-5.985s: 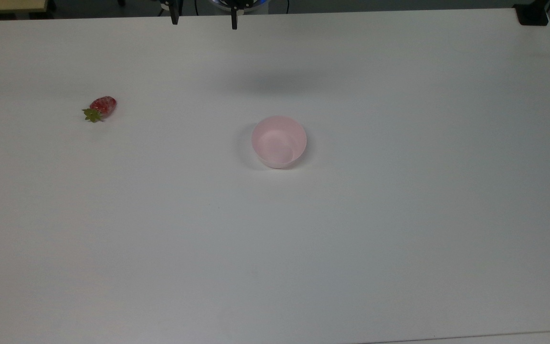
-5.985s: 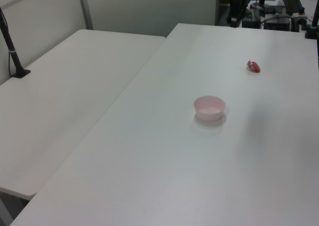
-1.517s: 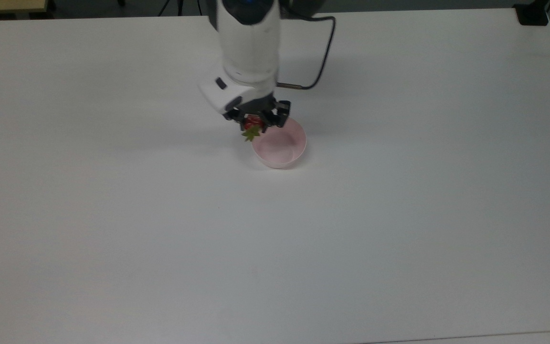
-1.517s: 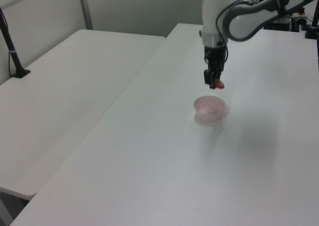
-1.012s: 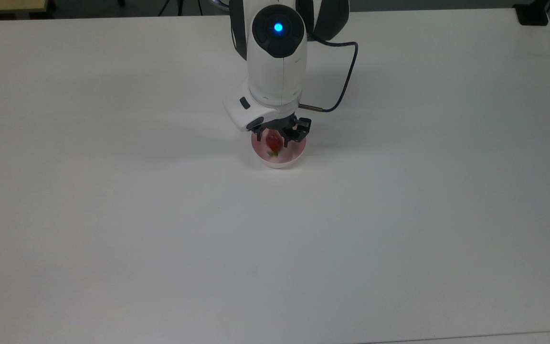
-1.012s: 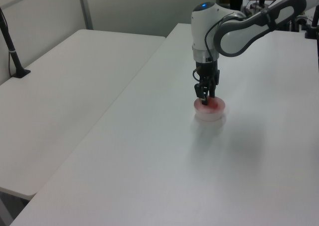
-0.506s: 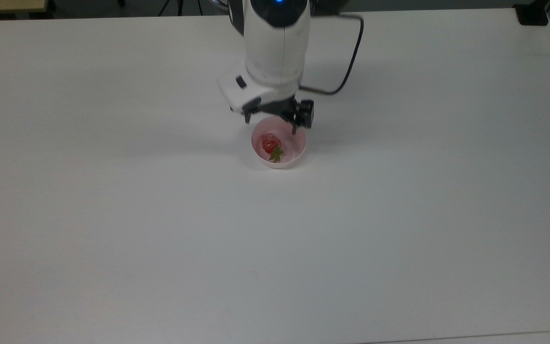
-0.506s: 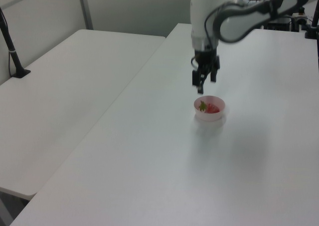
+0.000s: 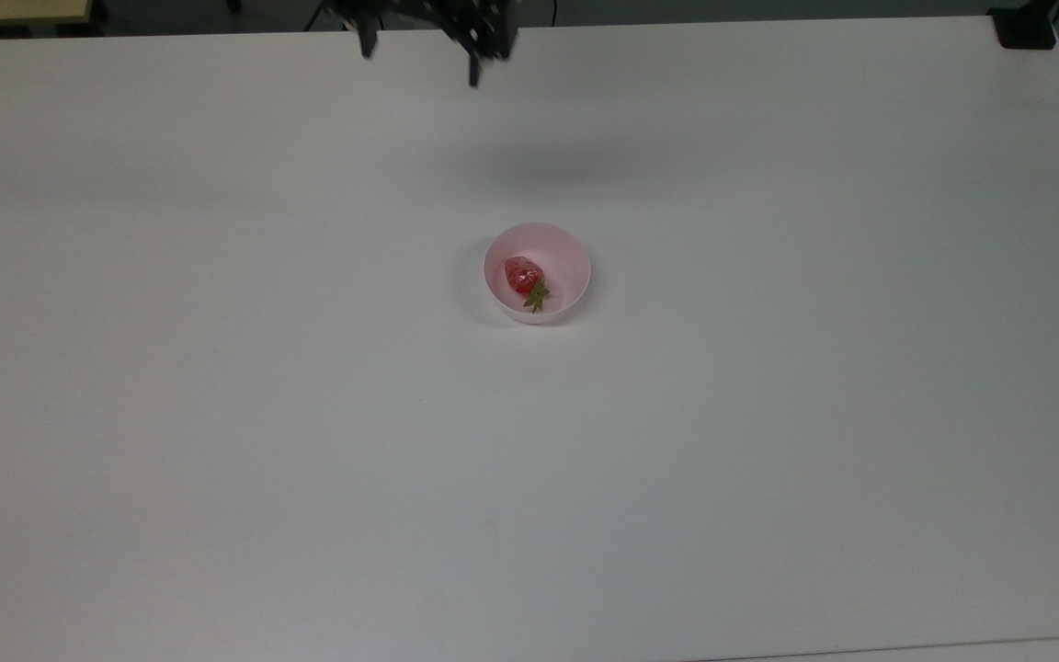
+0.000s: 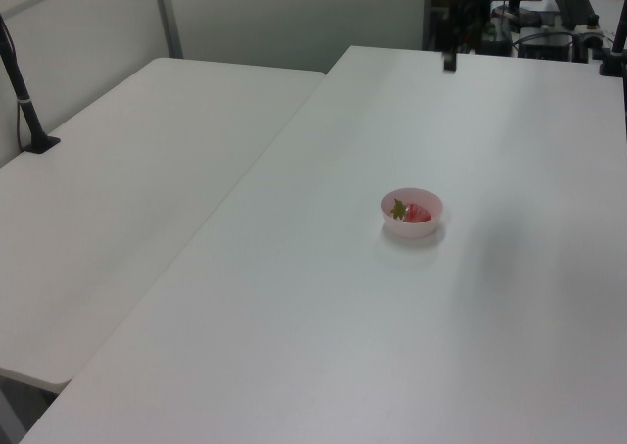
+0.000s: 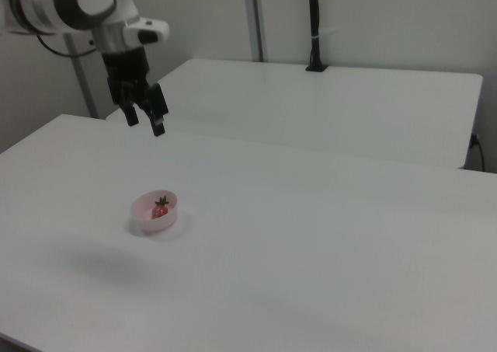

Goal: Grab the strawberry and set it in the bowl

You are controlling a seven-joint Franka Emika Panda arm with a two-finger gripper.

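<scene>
small glossy red strawberry with green leafy cap (image 9: 524, 276) lies inside small round pale pink bowl (image 9: 575, 267), frame centre | black two-finger gripper (image 9: 419, 46) at top edge, fingers spread, holding nothing | risk: low, judging task done; only a stray arm sweep could tip the bowl

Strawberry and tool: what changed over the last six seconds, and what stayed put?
The strawberry went from the table at the top view's left into the bowl; the tool carried it there and let go. The tool then pulled up and away to the top view's upper edge, open and empty. The bowl stayed where it was.
</scene>
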